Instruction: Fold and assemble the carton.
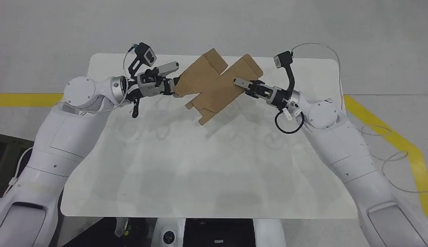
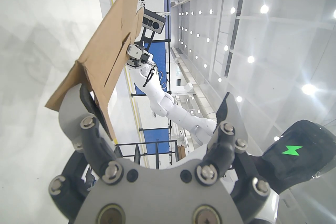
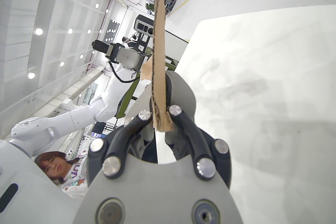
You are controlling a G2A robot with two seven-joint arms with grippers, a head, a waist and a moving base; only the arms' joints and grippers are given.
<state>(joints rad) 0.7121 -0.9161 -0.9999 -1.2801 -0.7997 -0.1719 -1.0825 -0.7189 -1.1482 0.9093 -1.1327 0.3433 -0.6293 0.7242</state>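
A flat brown carton (image 1: 217,83) hangs tilted above the far middle of the white table (image 1: 200,173). My right gripper (image 1: 239,83) is shut on its right edge; in the right wrist view the carton (image 3: 158,51) stands edge-on between the right gripper's (image 3: 159,93) fingers. My left gripper (image 1: 175,79) is at the carton's left corner and is open. In the left wrist view the carton (image 2: 105,51) rests against one finger (image 2: 78,104), while the other finger (image 2: 228,109) stands far off. The right gripper (image 2: 132,53) shows at the carton's far edge.
The table's (image 3: 262,78) far edge runs just behind the carton, with rounded corners. The near half of the tabletop (image 2: 31,25) is bare white surface. A yellow floor line (image 1: 27,100) passes on both sides of the table.
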